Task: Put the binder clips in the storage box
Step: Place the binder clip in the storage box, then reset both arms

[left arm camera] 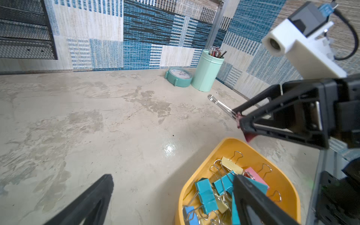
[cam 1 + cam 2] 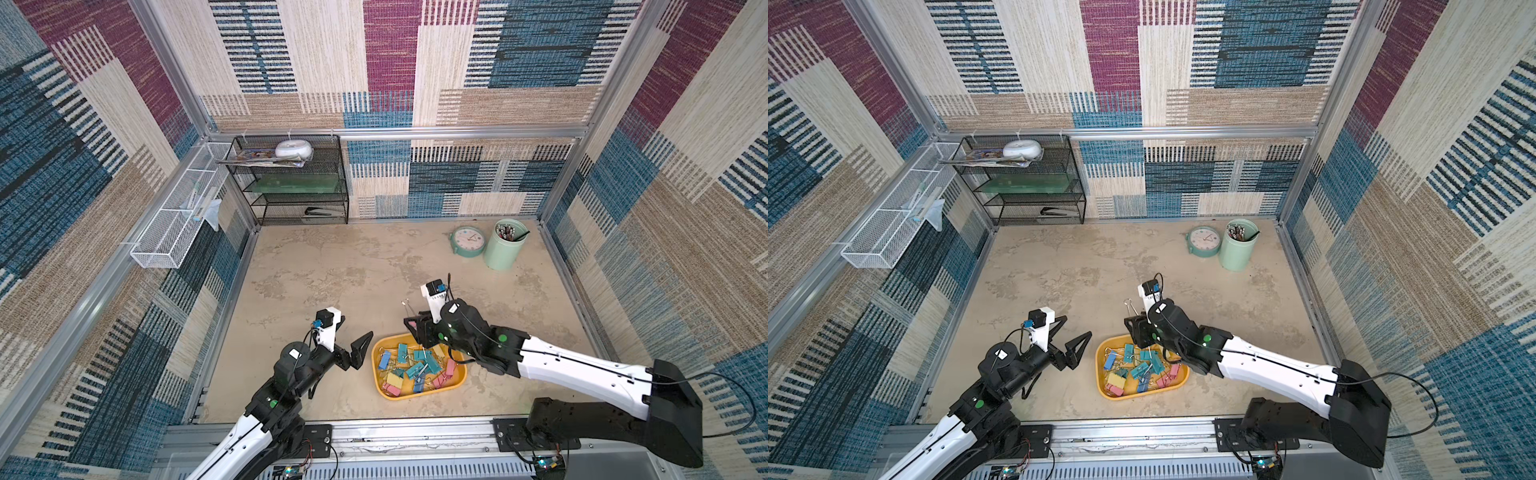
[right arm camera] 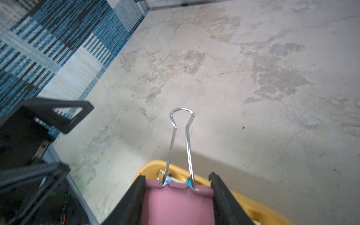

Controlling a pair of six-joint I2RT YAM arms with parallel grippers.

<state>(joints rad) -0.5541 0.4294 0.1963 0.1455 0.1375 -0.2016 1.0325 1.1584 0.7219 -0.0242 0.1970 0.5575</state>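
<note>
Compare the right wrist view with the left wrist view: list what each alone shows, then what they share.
Right wrist only: the pink binder clip seen close, its flat body clamped in the right tool. Left wrist only: the pen cup and the clock by the wall. Both: the storage box with clips inside, and the held clip's wire handle sticking out.

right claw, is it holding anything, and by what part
The right claw holds a pink clip by its body, pinched between both fingers, with the wire handles pointing out ahead. The left claw is open and holds nothing.
</note>
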